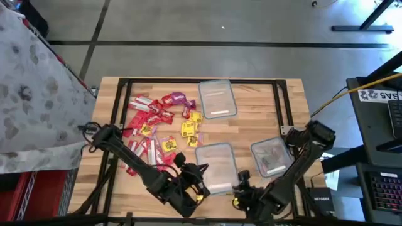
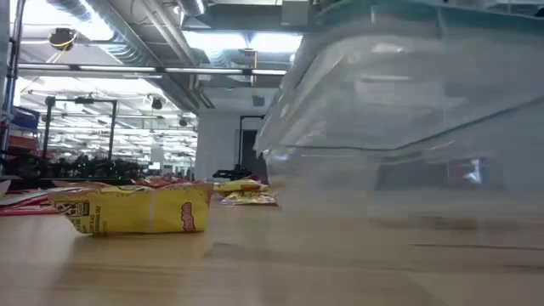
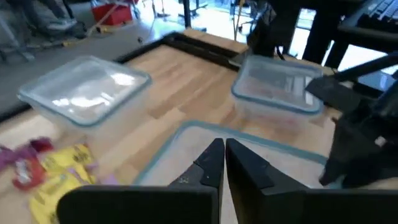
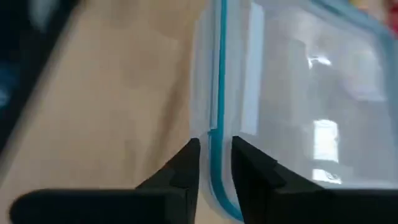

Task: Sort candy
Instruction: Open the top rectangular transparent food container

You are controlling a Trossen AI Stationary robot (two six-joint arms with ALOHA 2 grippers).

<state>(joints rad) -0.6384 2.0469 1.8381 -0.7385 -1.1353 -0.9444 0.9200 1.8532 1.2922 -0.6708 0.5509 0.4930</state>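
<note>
The candy (image 1: 160, 122) lies scattered on the table's left half, mostly red packets with some yellow and purple ones. In the low view one yellow packet (image 2: 136, 208) lies flat on the wood. A clear container (image 1: 217, 166) with a blue-edged rim is near the front, in the middle. My left gripper (image 1: 200, 177) (image 3: 224, 155) hovers shut over this container's left rim with nothing between its fingers. My right gripper (image 1: 242, 185) (image 4: 216, 158) is at the container's near right corner, closed on its rim. My right gripper has the near container's blue-edged rim (image 4: 216, 134) between its two fingers, one finger (image 4: 249, 165) over the container's inside and the other (image 4: 183, 165) outside it. The fingers lie across the rim. The container's base is lifted off the table.
A second clear container (image 1: 217, 99) stands at the far middle and a third (image 1: 271, 156) at the right, next to my right arm. A black frame (image 1: 119, 94) runs around the table's edges. Bare wood lies between the containers.
</note>
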